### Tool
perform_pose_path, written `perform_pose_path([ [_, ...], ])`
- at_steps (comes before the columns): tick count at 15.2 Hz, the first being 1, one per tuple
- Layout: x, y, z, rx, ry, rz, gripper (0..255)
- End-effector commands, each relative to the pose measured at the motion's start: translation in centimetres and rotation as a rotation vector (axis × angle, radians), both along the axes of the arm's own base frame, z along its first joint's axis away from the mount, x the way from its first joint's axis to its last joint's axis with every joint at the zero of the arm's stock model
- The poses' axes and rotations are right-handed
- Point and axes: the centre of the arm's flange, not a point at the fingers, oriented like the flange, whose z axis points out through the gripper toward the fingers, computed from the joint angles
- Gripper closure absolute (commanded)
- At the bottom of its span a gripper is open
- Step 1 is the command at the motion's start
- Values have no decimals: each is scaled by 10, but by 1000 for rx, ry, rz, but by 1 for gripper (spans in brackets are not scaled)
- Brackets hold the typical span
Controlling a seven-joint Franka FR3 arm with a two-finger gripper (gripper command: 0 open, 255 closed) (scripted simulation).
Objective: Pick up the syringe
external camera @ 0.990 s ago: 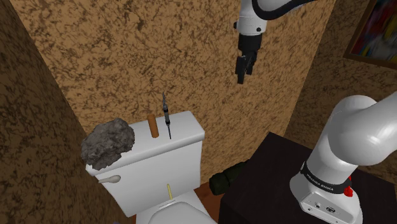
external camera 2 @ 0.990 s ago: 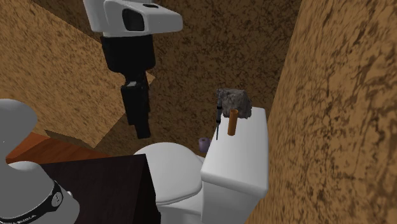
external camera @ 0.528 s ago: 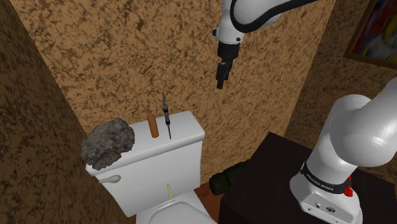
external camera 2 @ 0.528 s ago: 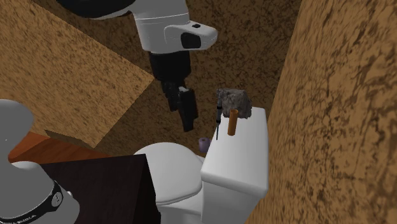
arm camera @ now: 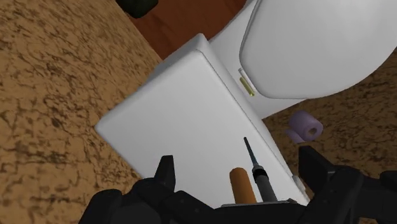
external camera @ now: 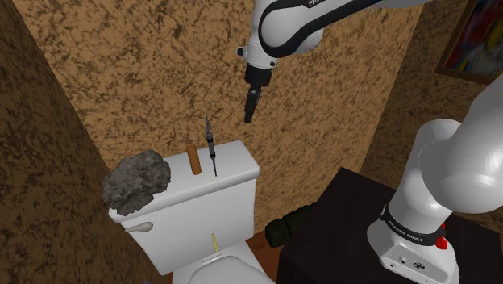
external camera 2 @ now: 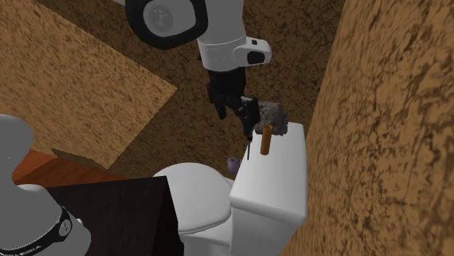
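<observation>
Dark syringe [arm camera: 261, 178], rear hidden behind tool [arm camera: 239, 159]

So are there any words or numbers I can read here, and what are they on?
"FR": the start of dark lettering on the white arm, cut off at the picture's top edge.
Black band on the arm's base: white lettering, too small to read.
Toilet tank and syringe: no writing visible.

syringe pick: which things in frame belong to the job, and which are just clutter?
Job:
- syringe, on the toilet tank
- pincer, open, in the air over the tank

Clutter:
- brown cylinder
- grey lumpy clump
- purple paper roll
- dark green object on the floor
</observation>
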Motion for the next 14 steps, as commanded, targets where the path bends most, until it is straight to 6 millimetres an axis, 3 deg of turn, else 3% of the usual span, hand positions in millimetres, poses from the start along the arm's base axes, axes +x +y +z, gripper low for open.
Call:
perform_pose_path([
  [1, 17, 15, -3, 20, -26, 62, 0],
  [9, 60, 84, -15, 94, -115, 290, 0],
  [14, 60, 84, -42, 94, -115, 290, 0],
])
